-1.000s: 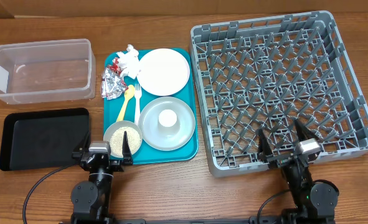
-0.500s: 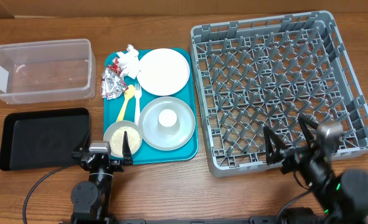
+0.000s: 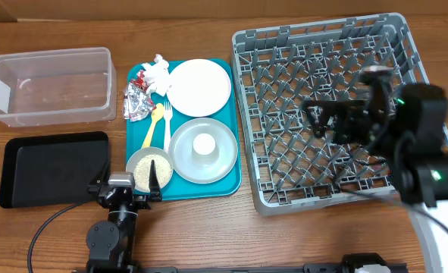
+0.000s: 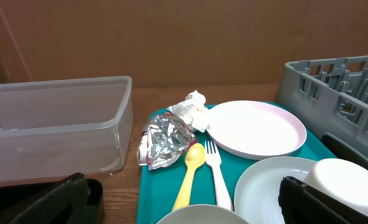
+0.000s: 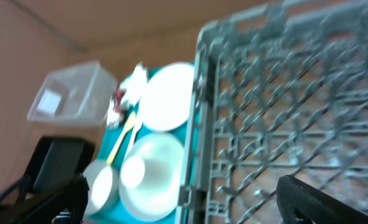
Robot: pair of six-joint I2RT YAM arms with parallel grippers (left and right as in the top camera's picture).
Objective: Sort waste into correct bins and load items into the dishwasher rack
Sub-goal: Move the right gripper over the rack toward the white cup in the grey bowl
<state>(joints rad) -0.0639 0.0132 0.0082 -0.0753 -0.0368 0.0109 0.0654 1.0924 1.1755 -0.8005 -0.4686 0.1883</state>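
On the teal tray [image 3: 137,135] lie a crumpled napkin [image 3: 157,72], foil wrappers [image 3: 138,102], a white plate [image 3: 199,86], a yellow spoon [image 3: 154,125] and a white fork [image 3: 167,125]. A grey plate [image 3: 220,155] carries a small white cup [image 3: 203,145]. A bowl [image 3: 149,170] holds rice-like grains. My left gripper [image 3: 126,188] hovers at the table's front, open, its fingers either side of the bowl rim [image 4: 202,214]. My right gripper [image 3: 322,121] hovers open and empty above the grey dishwasher rack [image 3: 345,45], pointing left.
A clear tub [image 3: 49,85] stands at the back left, with a shallow black tray [image 3: 53,168] in front of it. The rack fills the right half of the table. The right wrist view is blurred and looks over the rack edge [image 5: 196,124] toward the plates.
My right arm has risen from the table's front edge and swung up over the rack, still open. The left arm and all objects stayed put.
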